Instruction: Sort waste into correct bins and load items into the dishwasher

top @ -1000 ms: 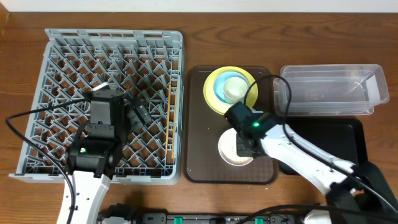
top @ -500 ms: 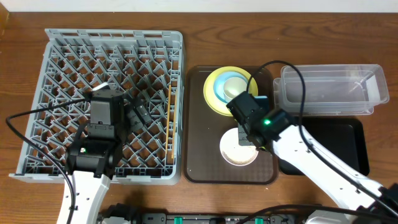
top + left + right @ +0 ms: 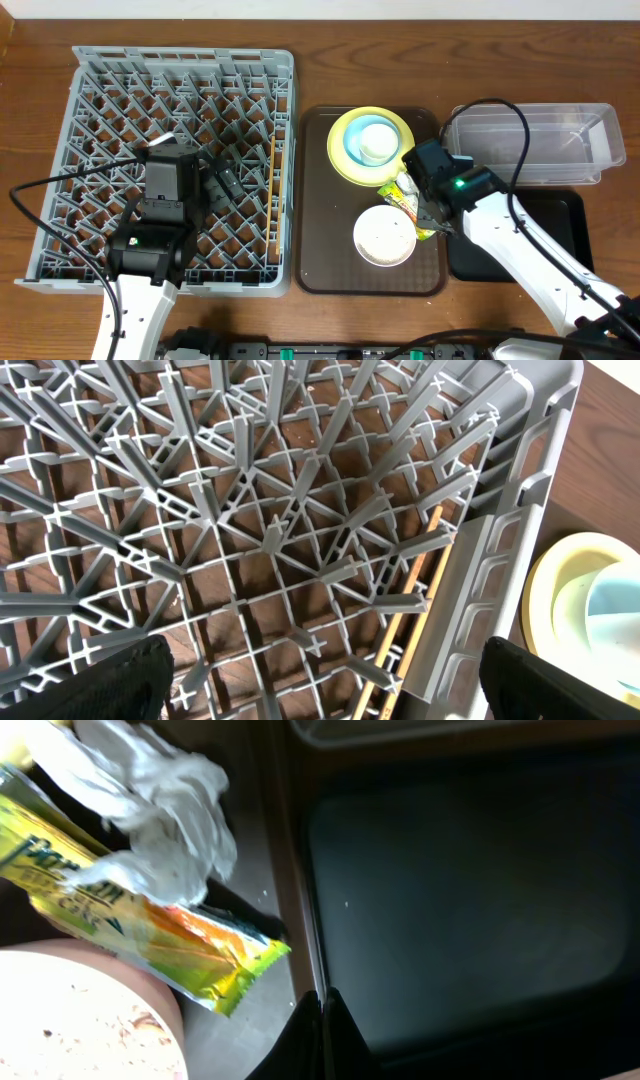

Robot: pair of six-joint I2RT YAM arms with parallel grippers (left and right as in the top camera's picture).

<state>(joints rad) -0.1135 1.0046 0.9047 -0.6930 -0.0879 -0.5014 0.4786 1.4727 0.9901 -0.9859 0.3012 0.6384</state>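
Looking down, we see the right gripper (image 3: 321, 1020) poised over the seam between the brown serving tray (image 3: 325, 220) and the black tray (image 3: 450, 890), its jaws pressed together on nothing. Just beside it the yellow-green wrapper (image 3: 160, 925) lies on the serving tray, close by the white bowl (image 3: 384, 237), with the crumpled paper scrap (image 3: 165, 815) touching its upper side. Our left gripper (image 3: 221, 182) hovers over the grey dish rack (image 3: 100, 70), jaws wide apart and empty, near the chopsticks (image 3: 412, 605) lying along the rack's right wall. The yellow plate (image 3: 340, 165) carries the blue bowl (image 3: 352, 138) and white cup (image 3: 378, 145); the clear tub (image 3: 530, 150) sits beside the black tray.
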